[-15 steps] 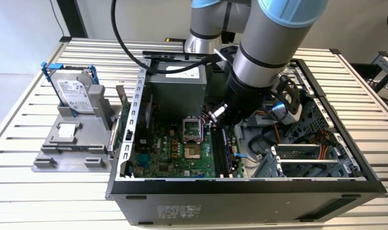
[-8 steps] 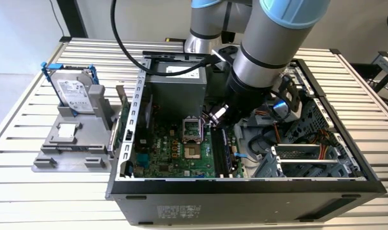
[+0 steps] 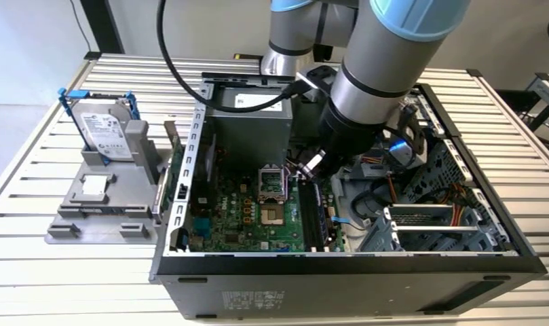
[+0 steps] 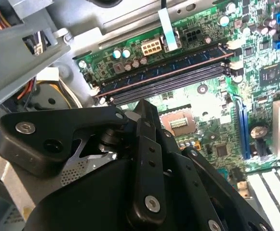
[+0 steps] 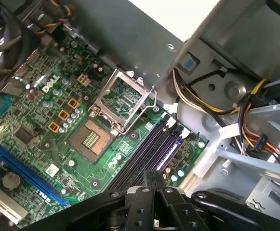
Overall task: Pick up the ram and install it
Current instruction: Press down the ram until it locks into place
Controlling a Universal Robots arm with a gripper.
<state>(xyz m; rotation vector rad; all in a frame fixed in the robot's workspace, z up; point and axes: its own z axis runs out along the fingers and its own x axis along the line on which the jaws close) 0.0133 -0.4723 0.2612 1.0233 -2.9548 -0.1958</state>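
The ram is a long dark stick with bluish chips, seated upright in the outermost of the memory slots on the green motherboard. In the first wrist view the ram shows a pale label along its top edge. My gripper hangs inside the open computer case, just above the far end of those slots. Its black fingers are pressed together with nothing between them. In the second wrist view the gripper stands a short way off the slots, and I cannot tell whether it touches the ram.
The open computer case lies on a slatted metal table. An empty processor socket sits beside the slots. Cable bundles and the drive cage crowd the exterior view's right. A grey fixture holds a hard drive.
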